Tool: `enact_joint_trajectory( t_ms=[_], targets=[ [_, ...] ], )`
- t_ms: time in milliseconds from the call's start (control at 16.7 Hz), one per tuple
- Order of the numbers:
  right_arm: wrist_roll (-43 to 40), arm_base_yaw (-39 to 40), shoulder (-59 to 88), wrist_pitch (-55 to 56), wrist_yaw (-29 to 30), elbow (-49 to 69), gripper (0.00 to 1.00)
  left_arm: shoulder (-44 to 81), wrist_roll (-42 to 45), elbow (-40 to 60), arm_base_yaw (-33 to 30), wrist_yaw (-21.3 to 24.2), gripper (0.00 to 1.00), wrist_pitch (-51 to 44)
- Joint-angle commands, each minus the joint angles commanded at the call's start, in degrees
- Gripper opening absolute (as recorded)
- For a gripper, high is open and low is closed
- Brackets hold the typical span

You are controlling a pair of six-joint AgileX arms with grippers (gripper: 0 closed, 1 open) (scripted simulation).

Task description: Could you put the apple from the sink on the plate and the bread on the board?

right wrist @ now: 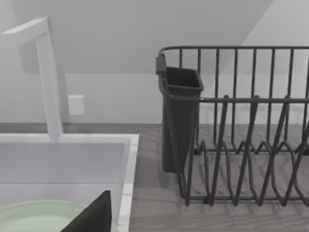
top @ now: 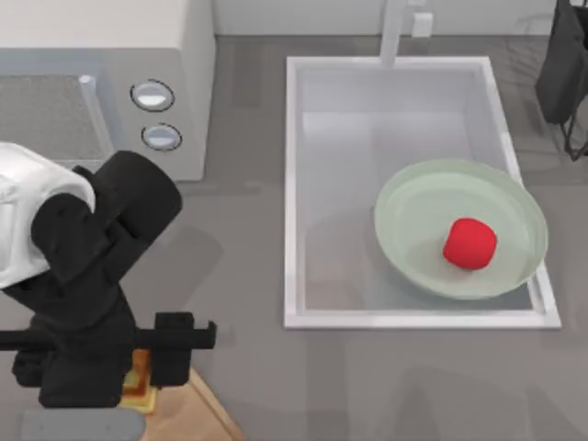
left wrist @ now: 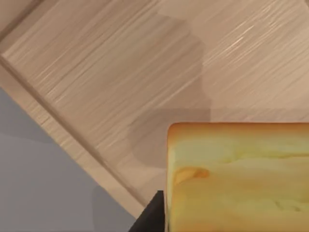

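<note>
The small red apple (top: 469, 243) lies on the pale green plate (top: 413, 211), which sits in the near right part of the white-rimmed sink (top: 367, 101). At the table's near left, my left gripper (top: 152, 360) is shut on the golden bread (top: 140, 375) over the wooden board (top: 197, 409). In the left wrist view the bread (left wrist: 236, 179) hangs close above the board (left wrist: 120, 72) and casts a shadow on it, with one dark finger (left wrist: 149, 220) against its edge. My right gripper (top: 562, 69) is parked at the far right.
A white microwave (top: 101, 83) stands at the back left, just behind my left arm. The white faucet (top: 397, 28) rises at the sink's far edge. A dark wire dish rack (right wrist: 241, 125) with a cutlery cup stands to the right of the sink.
</note>
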Motion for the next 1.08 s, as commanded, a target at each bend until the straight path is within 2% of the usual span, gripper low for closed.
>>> enact_joint_trajectory(
  t_ms=[480, 900, 1080],
  targets=[
    [0.0, 0.0, 0.0, 0.0, 0.0, 0.0, 1.0, 2.84, -0.16, -4.04, -0.67, -0.45, 0.0, 8.24],
    [0.0, 0.0, 0.0, 0.0, 0.0, 0.0, 1.0, 4.16, -0.46, -5.6, -0.57, -0.08, 0.0, 9.18],
    [0.0, 0.0, 0.0, 0.0, 0.0, 0.0, 1.0, 4.16, -0.46, -5.6, -0.57, -0.08, 0.23, 9.18]
  ],
)
